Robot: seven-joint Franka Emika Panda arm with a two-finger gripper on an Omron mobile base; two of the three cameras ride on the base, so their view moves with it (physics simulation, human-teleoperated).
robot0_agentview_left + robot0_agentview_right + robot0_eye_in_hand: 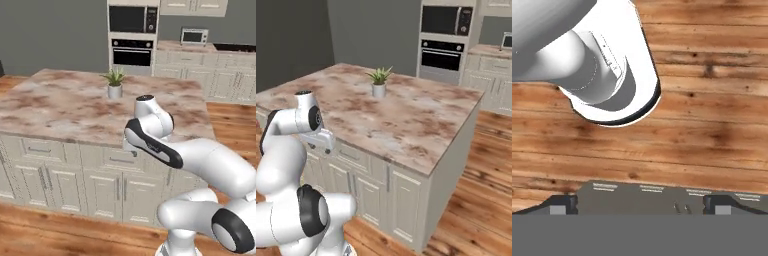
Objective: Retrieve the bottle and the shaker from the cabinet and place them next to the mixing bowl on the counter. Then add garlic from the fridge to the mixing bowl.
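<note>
My gripper [640, 206] points straight down at the wooden floor [712, 125]. Its two dark fingertips [562, 204] stand far apart, open, with nothing between them. The arm [150, 142] is folded close in front of a pinkish-beige marble counter [60, 105] over cream drawers. This counter [406, 120] forms an island. The bottle, the shaker, the cabinet, the mixing bowl, the garlic and the fridge are out of view.
A small potted plant [115, 84] stands on the island [379, 82]. Behind it are a built-in wall oven [132, 37] and a back counter carrying a toaster oven [194, 36]. Wooden floor runs to the island's right [481, 190].
</note>
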